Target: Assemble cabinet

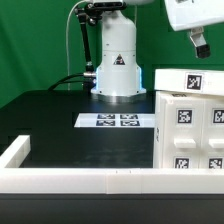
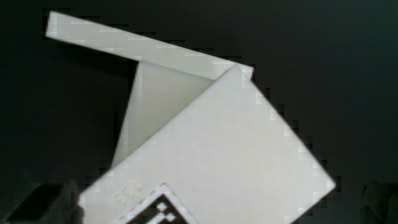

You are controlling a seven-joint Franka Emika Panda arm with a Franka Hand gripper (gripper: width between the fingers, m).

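**Gripper up high, cabinet below**

Hanging at the top corner of the exterior view, gripper [image 1: 200,44] well above the cabinet [image 1: 190,115], not touching it. Only one dark fingertip showing there, so open or closed: cannot tell. Nothing seen between the fingers.

Directly below the gripper, the cabinet standing on the black table [image 1: 50,115]: a big white box, square black-and-white tags on its top panel and front face. Tags, patterns, a faint number beside the top panel's tag, no brand anywhere.

Away from the gripper toward the arm's white base [image 1: 117,65], the marker board [image 1: 118,121] lying flat on the table, tags printed in two rows.

From the wrist view, white panels of the cabinet [image 2: 205,140] meeting at a sharp edge, one tag corner peeking out near dark finger shapes, black table all around.

White border rail [image 1: 80,180] along the near table edge. Open dark tabletop between rail, marker board and cabinet.
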